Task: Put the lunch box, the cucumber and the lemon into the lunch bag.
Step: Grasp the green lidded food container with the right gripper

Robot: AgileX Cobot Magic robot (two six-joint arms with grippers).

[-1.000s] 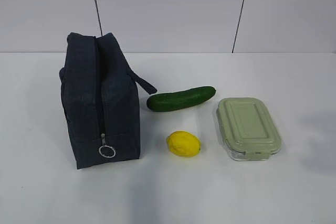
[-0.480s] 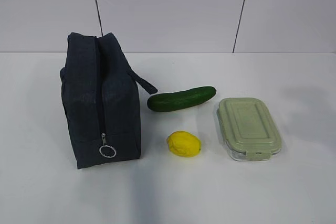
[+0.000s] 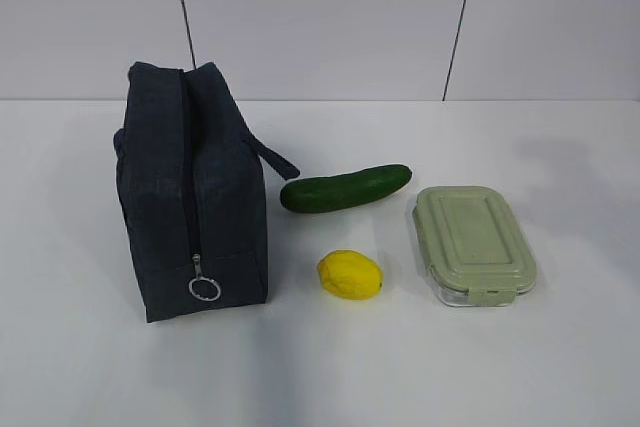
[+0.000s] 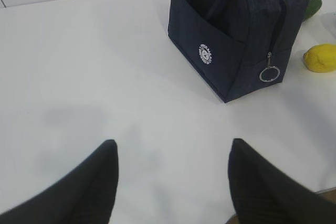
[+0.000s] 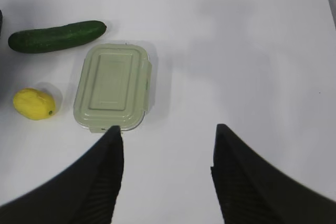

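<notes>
Exterior view: cucumber (image 3: 345, 188) lies lengthwise left-right.

a: where does the exterior view sit?
b: in front of the white table (image 3: 90, 367), looking down at a slant toward the back wall, taking in the lunch bag (image 3: 190, 192), cucumber (image 3: 345, 188), lemon (image 3: 350, 274) and lunch box (image 3: 473, 243).
a: and the wrist views?
b: the left one looks down past its gripper (image 4: 173, 169) at the bag (image 4: 236, 30) (the lemon (image 4: 320, 58) at its right edge). the right one looks steeply down past its gripper (image 5: 165, 153), nearer, onto the lunch box (image 5: 112, 86), cucumber (image 5: 56, 36) and lemon (image 5: 33, 104).
</notes>
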